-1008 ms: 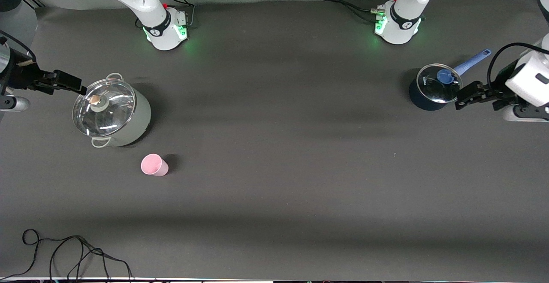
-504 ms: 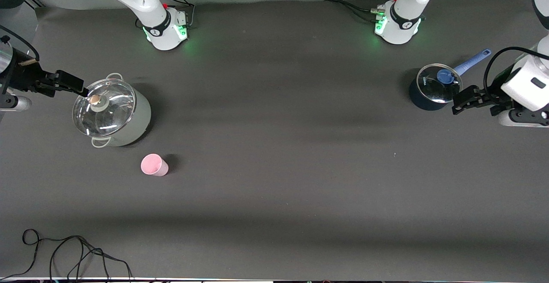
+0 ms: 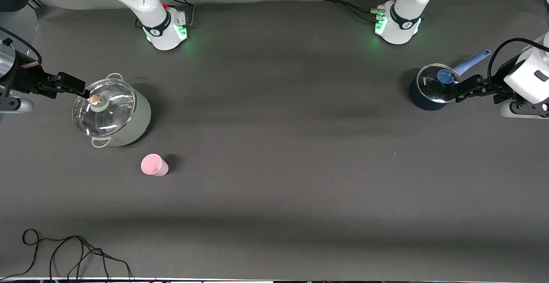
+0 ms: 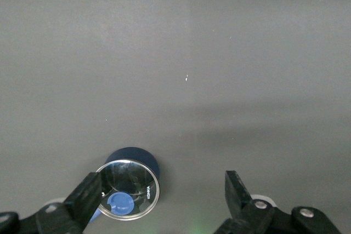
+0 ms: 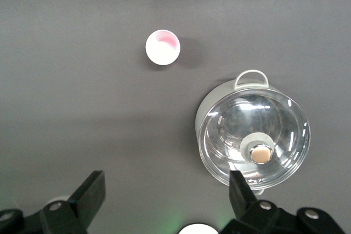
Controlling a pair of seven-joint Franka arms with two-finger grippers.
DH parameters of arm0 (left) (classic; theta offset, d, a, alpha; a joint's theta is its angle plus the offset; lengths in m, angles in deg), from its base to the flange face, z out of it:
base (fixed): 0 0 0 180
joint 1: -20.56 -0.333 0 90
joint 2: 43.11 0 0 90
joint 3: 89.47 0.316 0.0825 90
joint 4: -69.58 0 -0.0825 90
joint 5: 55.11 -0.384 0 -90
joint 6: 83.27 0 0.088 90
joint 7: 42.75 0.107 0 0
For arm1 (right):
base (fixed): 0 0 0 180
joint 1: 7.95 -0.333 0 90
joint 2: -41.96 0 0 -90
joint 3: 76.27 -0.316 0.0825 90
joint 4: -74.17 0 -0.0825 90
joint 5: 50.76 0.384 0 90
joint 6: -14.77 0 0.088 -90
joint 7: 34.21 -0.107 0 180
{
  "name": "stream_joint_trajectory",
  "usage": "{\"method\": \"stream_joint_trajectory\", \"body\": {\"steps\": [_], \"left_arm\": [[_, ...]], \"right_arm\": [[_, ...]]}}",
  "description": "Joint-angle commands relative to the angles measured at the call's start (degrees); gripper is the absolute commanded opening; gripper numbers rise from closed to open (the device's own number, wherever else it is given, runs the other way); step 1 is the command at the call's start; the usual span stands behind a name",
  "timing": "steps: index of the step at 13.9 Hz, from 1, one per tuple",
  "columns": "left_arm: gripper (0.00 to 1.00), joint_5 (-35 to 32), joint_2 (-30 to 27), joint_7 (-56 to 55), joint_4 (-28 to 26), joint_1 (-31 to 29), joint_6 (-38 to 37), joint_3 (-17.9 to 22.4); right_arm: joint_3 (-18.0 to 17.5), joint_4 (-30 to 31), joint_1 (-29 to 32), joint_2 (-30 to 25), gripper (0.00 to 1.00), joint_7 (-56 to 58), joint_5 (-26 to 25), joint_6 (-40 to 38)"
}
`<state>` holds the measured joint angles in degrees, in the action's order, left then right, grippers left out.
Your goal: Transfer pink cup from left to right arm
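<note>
The pink cup (image 3: 153, 165) stands on the dark table at the right arm's end, nearer to the front camera than the grey pot. It also shows in the right wrist view (image 5: 163, 47); it is out of the left wrist view. My right gripper (image 3: 70, 85) is open and empty, up in the air at the edge of the grey pot's lid, apart from the cup; its jaws stand wide in its wrist view (image 5: 165, 190). My left gripper (image 3: 467, 89) is open and empty over the rim of the blue saucepan at the left arm's end (image 4: 162, 193).
A grey-green pot with a glass lid (image 3: 112, 113) stands at the right arm's end (image 5: 252, 138). A dark blue saucepan with a glass lid (image 3: 433, 86) and a blue handle (image 3: 472, 62) stands at the left arm's end (image 4: 130, 186). A black cable (image 3: 64, 253) lies at the table's front edge.
My left gripper has shifted a little toward the arms' bases beside the saucepan. My right gripper has barely moved. The cup and the pots have not moved.
</note>
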<state>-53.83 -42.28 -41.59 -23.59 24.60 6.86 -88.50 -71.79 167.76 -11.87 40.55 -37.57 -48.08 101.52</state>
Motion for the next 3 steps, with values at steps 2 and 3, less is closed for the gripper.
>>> {"method": "stream_joint_trajectory", "body": {"steps": [2,3], "left_arm": [[1.0,-3.4,-0.9,3.6,0.4,-1.1,-0.7,-0.8],[1.0,-3.3,-1.0,3.6,0.4,-1.0,-1.0,-0.8]], "right_arm": [[-0.3,-1.4,-0.2,0.7,1.0,0.5,-1.3,0.2],[-0.3,-1.7,-0.2,0.9,1.0,0.5,-1.3,0.1]]}}
